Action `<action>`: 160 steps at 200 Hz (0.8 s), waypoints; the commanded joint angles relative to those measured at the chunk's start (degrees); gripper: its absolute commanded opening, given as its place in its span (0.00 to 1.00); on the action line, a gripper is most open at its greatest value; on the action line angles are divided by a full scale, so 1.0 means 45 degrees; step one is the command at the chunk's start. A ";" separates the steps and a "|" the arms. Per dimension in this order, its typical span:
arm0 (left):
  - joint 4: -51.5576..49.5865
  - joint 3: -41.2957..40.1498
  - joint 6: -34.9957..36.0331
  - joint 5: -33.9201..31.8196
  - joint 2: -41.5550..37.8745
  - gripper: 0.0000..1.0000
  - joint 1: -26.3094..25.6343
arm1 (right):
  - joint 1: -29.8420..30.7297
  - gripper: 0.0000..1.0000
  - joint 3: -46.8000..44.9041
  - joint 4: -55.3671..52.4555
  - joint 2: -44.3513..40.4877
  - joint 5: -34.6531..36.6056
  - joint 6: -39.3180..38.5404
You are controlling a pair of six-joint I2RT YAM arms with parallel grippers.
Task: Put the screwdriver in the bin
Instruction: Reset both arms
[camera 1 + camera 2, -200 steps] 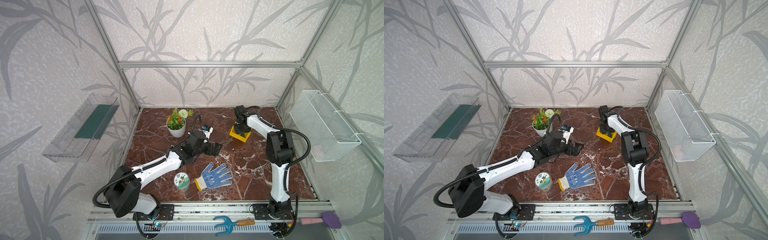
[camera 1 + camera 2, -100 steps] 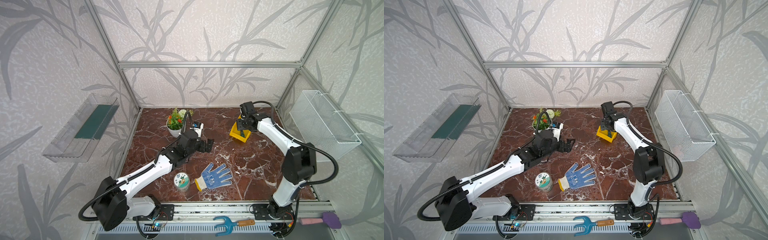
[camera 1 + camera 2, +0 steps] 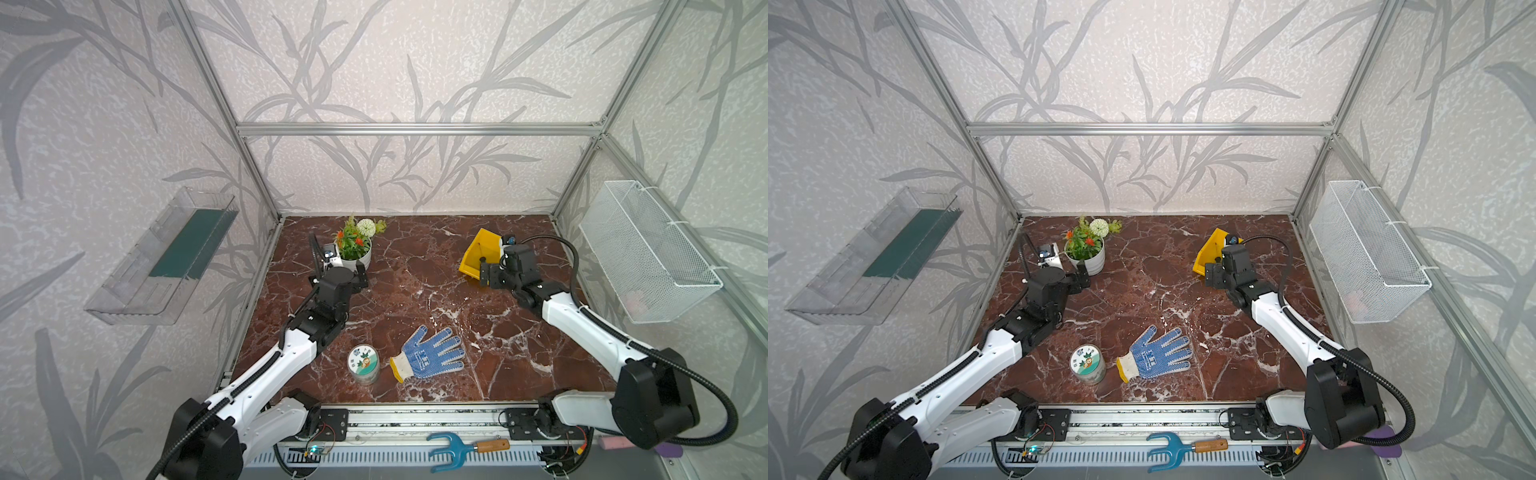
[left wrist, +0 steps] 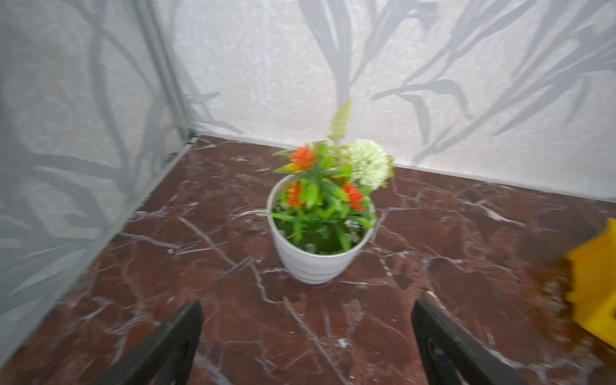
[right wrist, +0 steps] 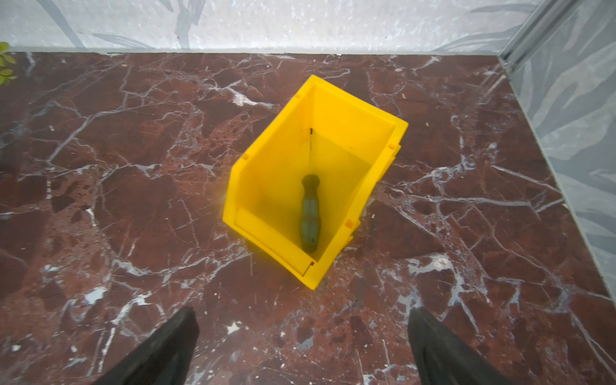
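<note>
The screwdriver (image 5: 310,213), with its dark green and black handle, lies inside the yellow bin (image 5: 266,173), its thin shaft pointing at the bin's back corner. The bin (image 3: 478,253) (image 3: 1209,253) stands at the back right of the marble floor. My right gripper (image 5: 303,316) (image 3: 484,274) is open and empty, just in front of the bin's low lip and apart from it. My left gripper (image 4: 306,306) (image 3: 360,275) is open and empty too, and faces the flower pot at the back left.
A white flower pot (image 3: 353,251) stands at the back left. A blue dotted glove (image 3: 430,353) and a round tin (image 3: 363,363) lie near the front. A wire basket (image 3: 640,257) hangs on the right wall, a clear tray (image 3: 166,253) on the left. A blue hand rake (image 3: 457,449) rests on the front rail.
My right gripper has opened and drawn back from above the bin, leaving the screwdriver inside. The left arm has swung from the middle of the floor back toward the flower pot.
</note>
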 commanded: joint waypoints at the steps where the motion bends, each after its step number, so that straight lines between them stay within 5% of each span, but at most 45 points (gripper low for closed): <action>1: 0.1998 -0.1081 0.0980 -0.2991 -0.0298 0.99 0.0384 | 0.0004 0.99 -0.0776 0.1690 -0.0538 0.1399 -0.0207; 30: 0.4645 -0.2559 0.2135 -0.4135 -0.0221 0.99 0.0694 | 0.0014 0.99 -0.1588 0.2335 -0.0806 0.2120 -0.0058; 65: 0.5338 -0.3203 0.2609 -0.4912 -0.0157 0.99 0.0889 | 0.0014 0.99 -0.2953 0.3901 -0.1336 0.3046 -0.1122; 103: 0.8078 -0.4342 0.3781 -0.5416 0.1449 0.99 0.1889 | 0.0014 0.99 -0.4651 0.5723 -0.1966 0.4810 -0.1497; 160: 1.1036 -0.3624 0.3899 -0.3560 0.5334 0.99 0.3506 | -0.0006 0.99 -0.5854 0.8422 -0.1159 0.5737 -0.1962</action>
